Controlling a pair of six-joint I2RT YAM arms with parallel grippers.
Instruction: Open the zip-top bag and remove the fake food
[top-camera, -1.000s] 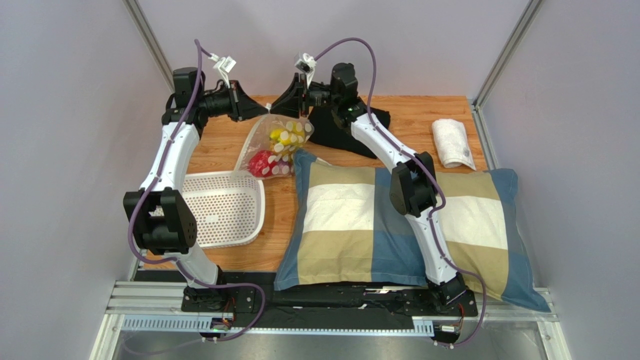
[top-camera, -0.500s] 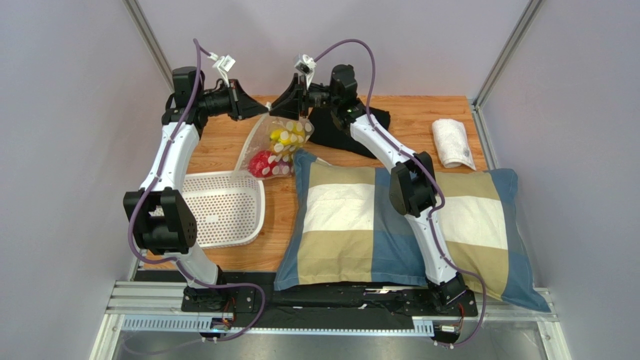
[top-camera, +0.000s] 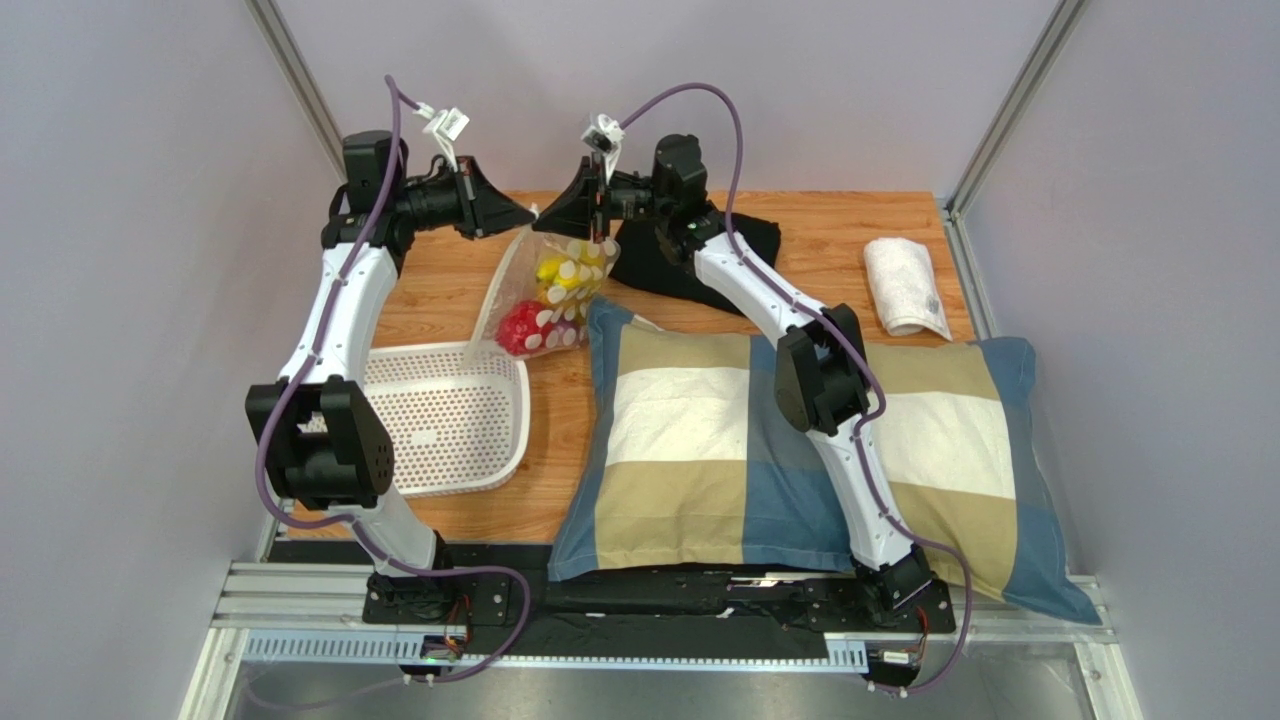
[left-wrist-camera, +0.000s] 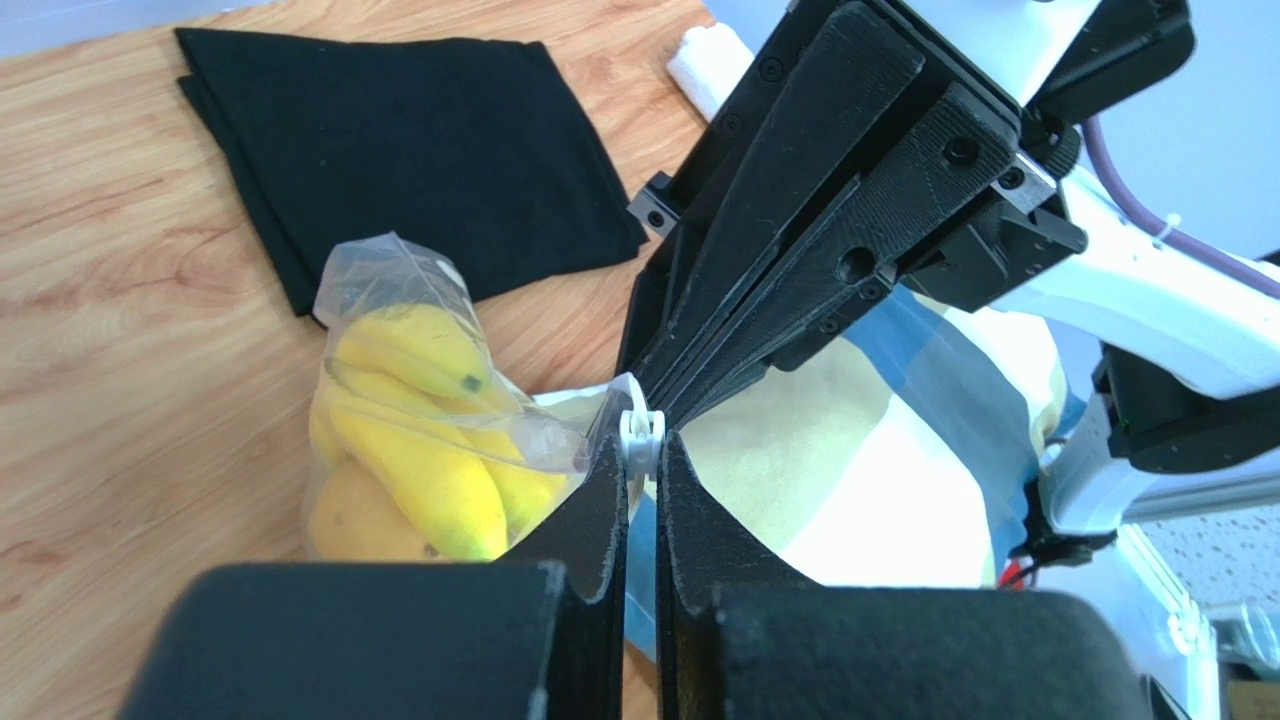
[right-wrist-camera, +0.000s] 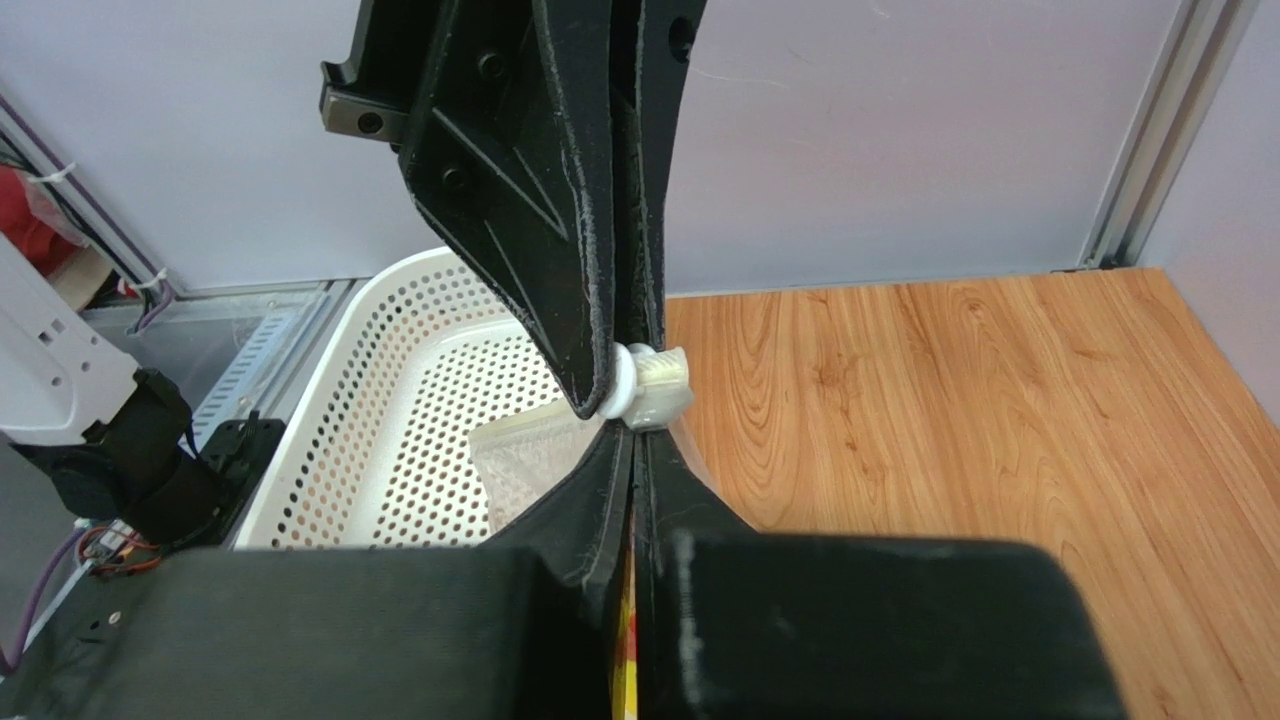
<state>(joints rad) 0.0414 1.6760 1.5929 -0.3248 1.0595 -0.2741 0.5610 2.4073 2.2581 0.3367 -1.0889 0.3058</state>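
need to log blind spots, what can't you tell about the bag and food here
- Top view: whether the bag's mouth is open; the left hand and right hand cover it.
- Top view: food other than yellow and red pieces; the bag's spots and small size blur it.
- Right wrist: most of the bag; that hand's fingers block it.

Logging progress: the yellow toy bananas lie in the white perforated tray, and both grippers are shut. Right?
No: the yellow toy bananas are inside the clear spotted bag, per the left wrist view. The left gripper and right gripper are shut.
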